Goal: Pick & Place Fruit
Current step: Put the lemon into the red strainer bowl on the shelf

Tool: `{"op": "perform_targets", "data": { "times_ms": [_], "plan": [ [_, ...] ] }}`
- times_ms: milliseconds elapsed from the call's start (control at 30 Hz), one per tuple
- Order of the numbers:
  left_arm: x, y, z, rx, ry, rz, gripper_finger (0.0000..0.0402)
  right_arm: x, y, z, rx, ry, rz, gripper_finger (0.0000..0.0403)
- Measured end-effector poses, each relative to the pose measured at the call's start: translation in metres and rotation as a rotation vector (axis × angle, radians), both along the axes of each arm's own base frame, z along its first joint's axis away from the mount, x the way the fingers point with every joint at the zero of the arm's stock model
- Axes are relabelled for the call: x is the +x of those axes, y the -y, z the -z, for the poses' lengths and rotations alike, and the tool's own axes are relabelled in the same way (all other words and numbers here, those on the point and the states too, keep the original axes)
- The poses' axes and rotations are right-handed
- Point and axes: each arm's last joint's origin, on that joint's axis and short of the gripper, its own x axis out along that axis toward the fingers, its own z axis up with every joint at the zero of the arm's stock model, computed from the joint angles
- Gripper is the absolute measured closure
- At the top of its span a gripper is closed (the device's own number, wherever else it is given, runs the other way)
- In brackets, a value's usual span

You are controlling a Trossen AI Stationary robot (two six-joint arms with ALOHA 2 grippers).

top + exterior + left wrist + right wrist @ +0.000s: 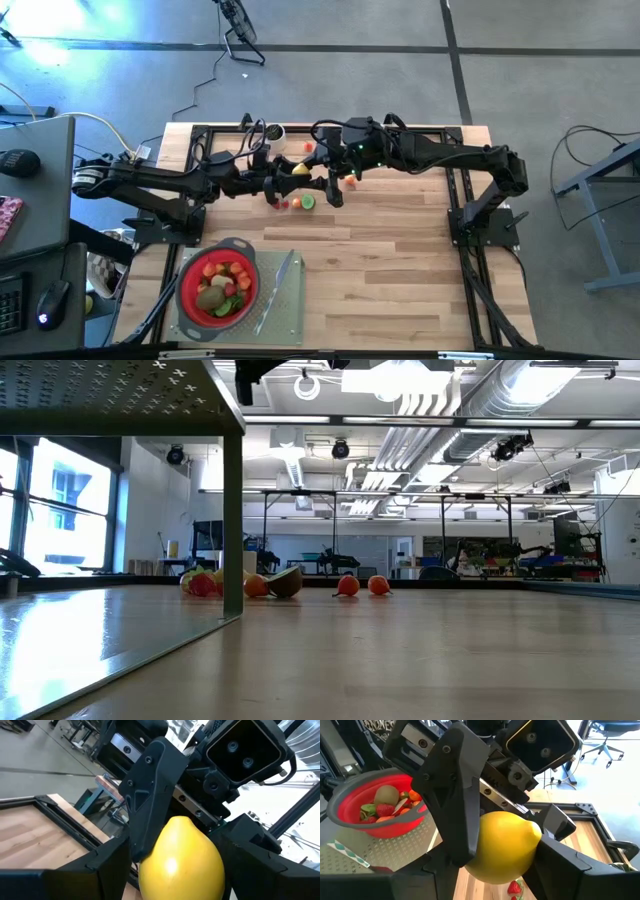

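Here the glossy yellow toy lemon (300, 169) sits clamped between both grippers at once: the left gripper (175, 865) grasps it with its dark fingers (107, 865) on either flank, and the right gripper (505, 855) presses its fingers (455, 800) against the same fruit. Below them lie loose small red and green fruits (297, 203) on the wooden bench (400, 270), with the red strainer (218, 283) well apart near the bench's front edge.

grey floor (380, 90) | windows (60, 510) | ceiling ducts (450, 390) | desk (35, 180)
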Motion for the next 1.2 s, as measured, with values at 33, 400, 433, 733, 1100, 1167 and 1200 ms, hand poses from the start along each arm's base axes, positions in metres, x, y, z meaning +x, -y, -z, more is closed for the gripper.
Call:
{"op": "perform_targets", "data": {
  "times_ms": [33,400,433,733,1100,1167,1200],
  "plan": [
    [0.0,0.0,0.0,-0.001,0.0,0.002,0.0128,0.0,0.0,0.0,0.0,0.0,0.001,0.0188],
    [0.0005,0.001,0.0013,-0.028,-0.015,0.043,0.0137,0.0002,0.0001,0.0002,-0.001,0.0,0.003,0.0188],
    [0.0005,0.0011,0.0014,-0.034,-0.014,0.047,0.0145,0.0002,0.0001,0.0002,-0.002,0.0,0.004,0.0188],
    [0.0006,0.0013,0.0019,-0.073,-0.016,0.064,0.0208,0.0003,0.0005,0.0,-0.019,0.003,0.009,0.0188],
    [0.0007,0.0015,0.0019,-0.07,-0.016,0.069,0.0205,0.0003,0.0008,-0.0002,-0.023,0.005,0.015,0.0188],
    [0.0007,0.0015,0.0019,-0.07,-0.016,0.069,0.0208,0.0003,0.0008,-0.0002,-0.023,0.005,0.015,0.0188],
    [0.0007,0.0015,0.002,-0.07,-0.017,0.069,0.0208,0.0003,0.0008,-0.0002,-0.023,0.005,0.015,0.0188]
  ]
}}
